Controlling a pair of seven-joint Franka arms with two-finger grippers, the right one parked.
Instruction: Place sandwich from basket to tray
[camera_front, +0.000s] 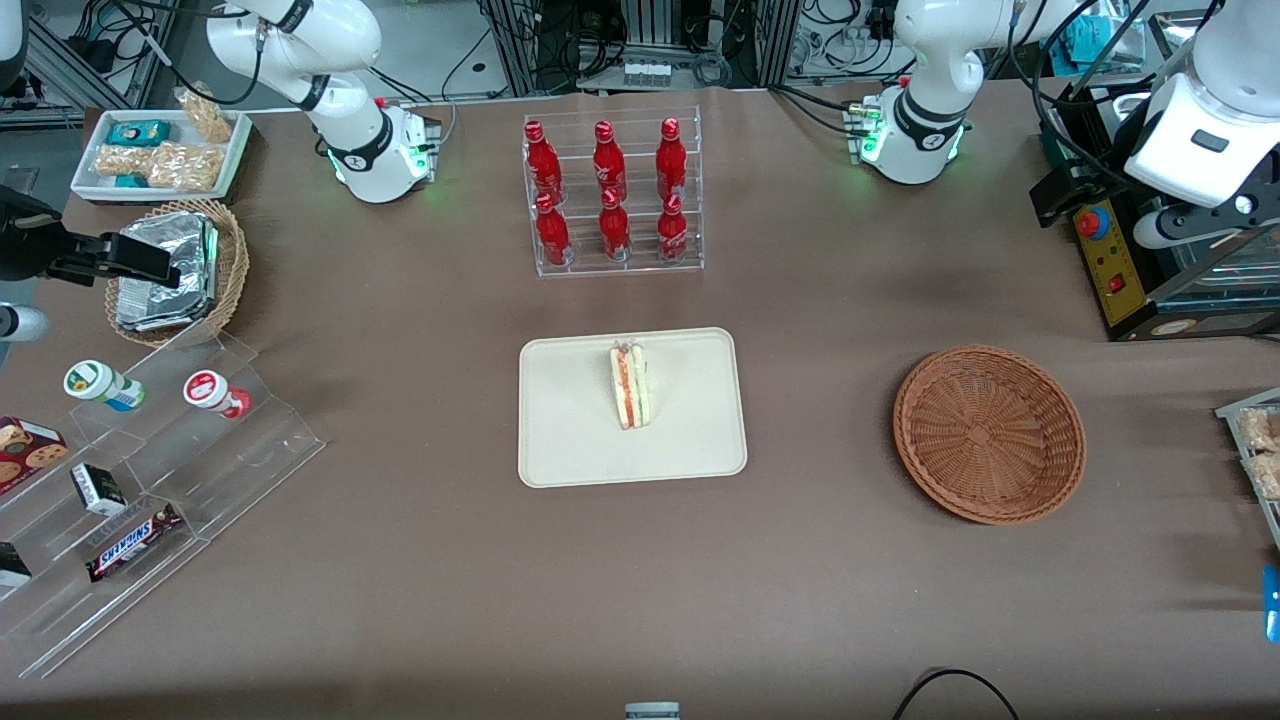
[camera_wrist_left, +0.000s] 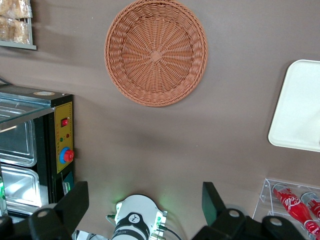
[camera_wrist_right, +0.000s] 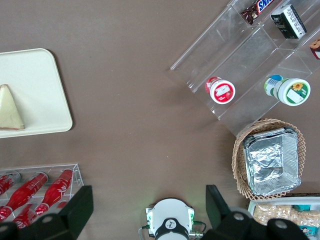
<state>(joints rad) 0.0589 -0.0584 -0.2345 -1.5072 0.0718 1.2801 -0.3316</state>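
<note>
Resting on the tray (camera_front: 560, 450), the sandwich (camera_front: 631, 386) lies well apart from the empty basket (camera_front: 989, 433). Raised above the bench (camera_front: 800, 600) toward the working arm's end, the tool (camera_wrist_left: 145, 202) has fingers (camera_wrist_left: 75, 200) spread apart, holding nothing.

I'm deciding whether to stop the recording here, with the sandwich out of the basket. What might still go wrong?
Little seems left to go wrong. The sandwich stands on its edge on the tray, so a jolt to the table might tip it flat. The gripper, open and empty, hangs high above the table near the left arm's base, well away from the basket; a careless sweep sideways might meet the black control box beside it.
</note>
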